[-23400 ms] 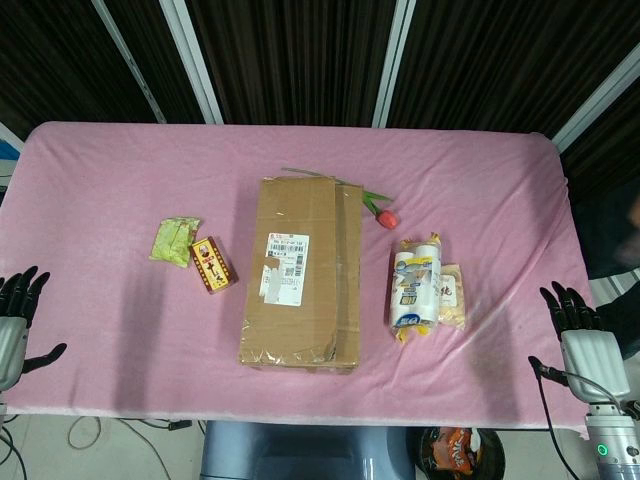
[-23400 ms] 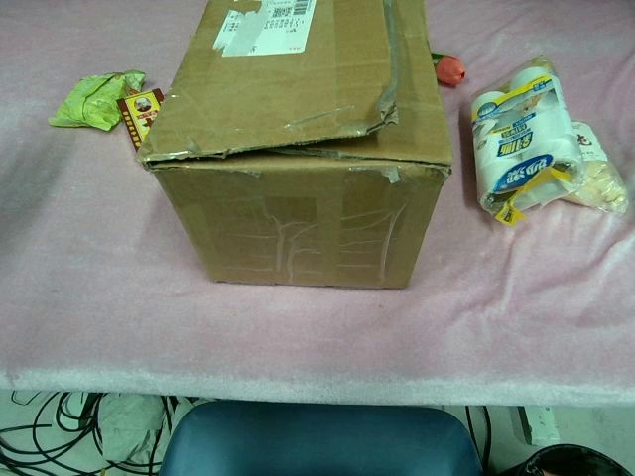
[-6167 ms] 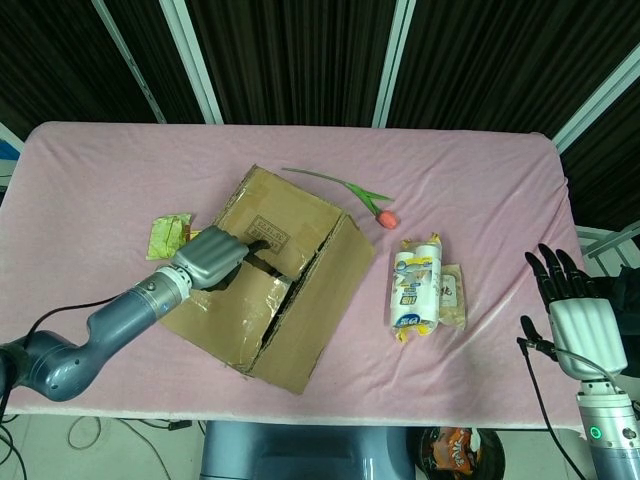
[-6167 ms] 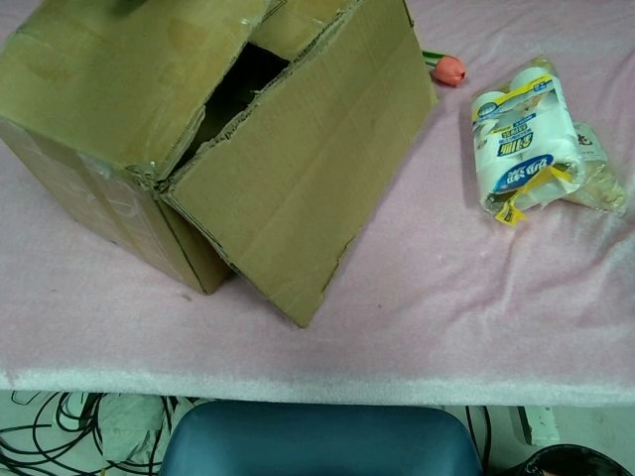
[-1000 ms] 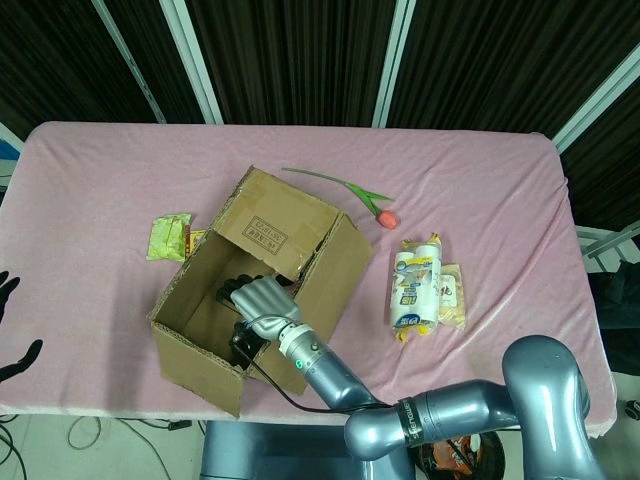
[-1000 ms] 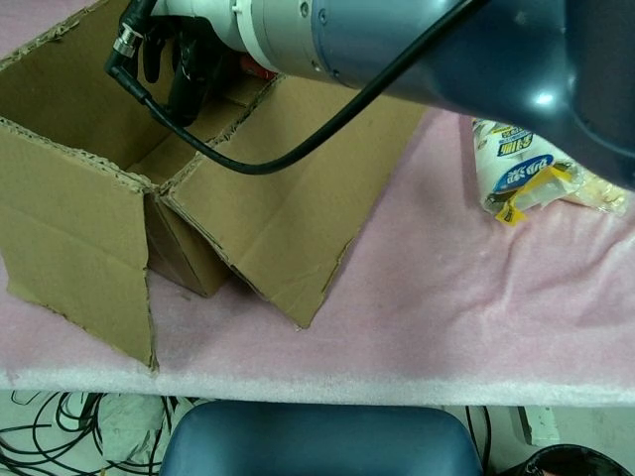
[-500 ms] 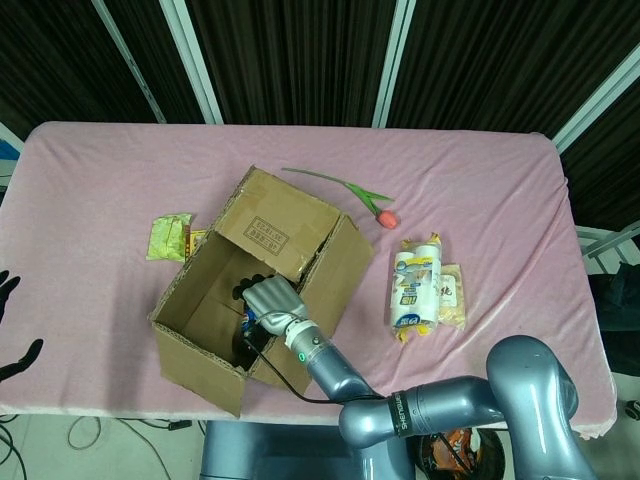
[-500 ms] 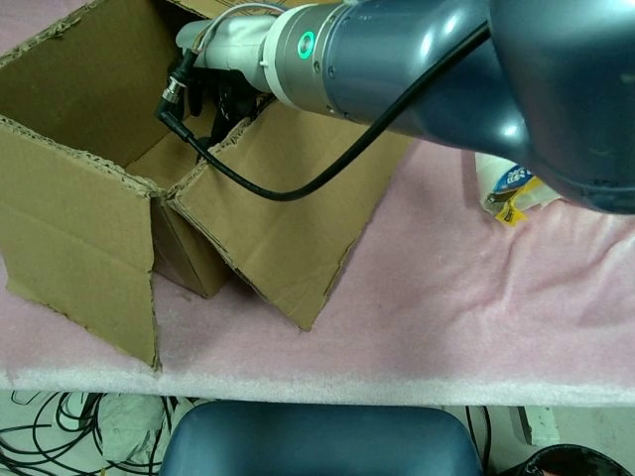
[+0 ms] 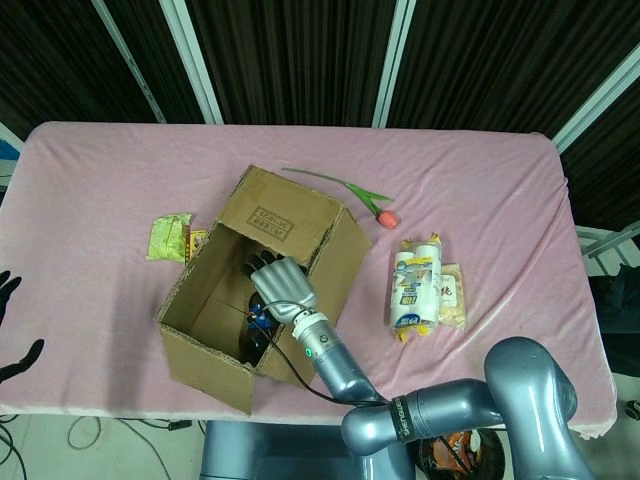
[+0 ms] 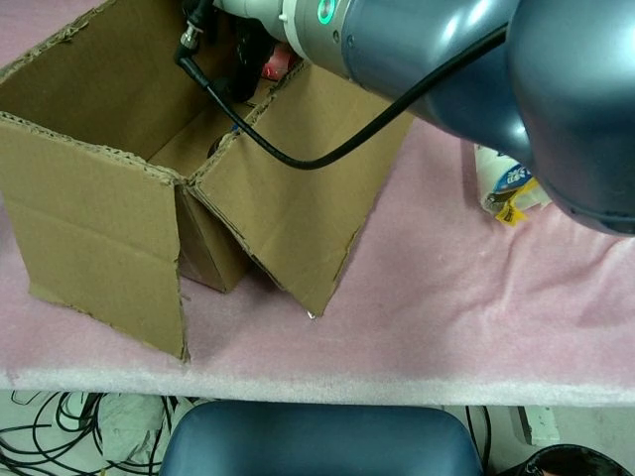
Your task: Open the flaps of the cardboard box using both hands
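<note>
Head view: the right hand reaches into the open top of the cardboard box, fingers spread against the far inner flap, gripping nothing as far as this angle shows. The left hand sits at the table's left edge, open and idle, only partly in frame. The box stands left of centre on the pink cloth, its right flap splayed outward, near wall upright. Risk: pushing the far flap with one hand and no brace may slide or tip the light box toward the snack packets at its left, or crease the flap.
</note>
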Action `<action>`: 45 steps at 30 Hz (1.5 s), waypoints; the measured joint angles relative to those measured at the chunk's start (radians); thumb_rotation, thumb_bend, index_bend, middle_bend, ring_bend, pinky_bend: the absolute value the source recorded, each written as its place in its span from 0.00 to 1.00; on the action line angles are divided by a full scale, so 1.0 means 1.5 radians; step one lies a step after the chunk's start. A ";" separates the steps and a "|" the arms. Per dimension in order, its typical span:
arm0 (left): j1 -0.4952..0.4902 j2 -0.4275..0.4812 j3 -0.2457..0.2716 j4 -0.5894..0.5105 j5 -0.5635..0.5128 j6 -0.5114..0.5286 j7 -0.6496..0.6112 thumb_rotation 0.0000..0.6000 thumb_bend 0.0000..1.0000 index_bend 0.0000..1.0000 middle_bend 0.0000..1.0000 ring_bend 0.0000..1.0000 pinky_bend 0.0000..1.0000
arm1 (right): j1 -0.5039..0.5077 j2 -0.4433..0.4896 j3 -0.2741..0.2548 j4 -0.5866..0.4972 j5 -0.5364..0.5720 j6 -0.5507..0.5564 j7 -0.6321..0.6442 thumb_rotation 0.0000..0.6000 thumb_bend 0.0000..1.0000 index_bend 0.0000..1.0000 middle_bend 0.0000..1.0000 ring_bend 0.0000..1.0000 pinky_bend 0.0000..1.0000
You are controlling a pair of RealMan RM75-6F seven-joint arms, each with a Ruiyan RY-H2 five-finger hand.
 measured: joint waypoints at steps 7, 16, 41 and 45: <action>0.000 0.000 0.001 0.001 0.003 0.003 -0.001 1.00 0.27 0.00 0.00 0.00 0.05 | -0.017 0.005 0.026 -0.008 -0.040 0.058 -0.010 1.00 0.51 0.23 0.20 0.18 0.30; 0.000 -0.001 0.002 0.003 0.003 0.004 0.006 1.00 0.27 0.00 0.00 0.00 0.05 | -0.035 0.041 0.081 0.035 -0.026 0.054 -0.004 1.00 0.51 0.21 0.19 0.17 0.29; -0.001 -0.010 0.000 0.005 0.000 0.009 0.044 1.00 0.22 0.00 0.00 0.00 0.04 | -0.119 0.177 0.079 0.136 -0.007 -0.043 0.032 1.00 0.34 0.02 0.03 0.04 0.23; 0.000 -0.012 0.000 0.005 -0.001 0.011 0.060 1.00 0.14 0.00 0.00 0.00 0.02 | -0.188 0.238 0.039 0.035 -0.055 -0.005 0.055 1.00 0.23 0.00 0.00 0.01 0.22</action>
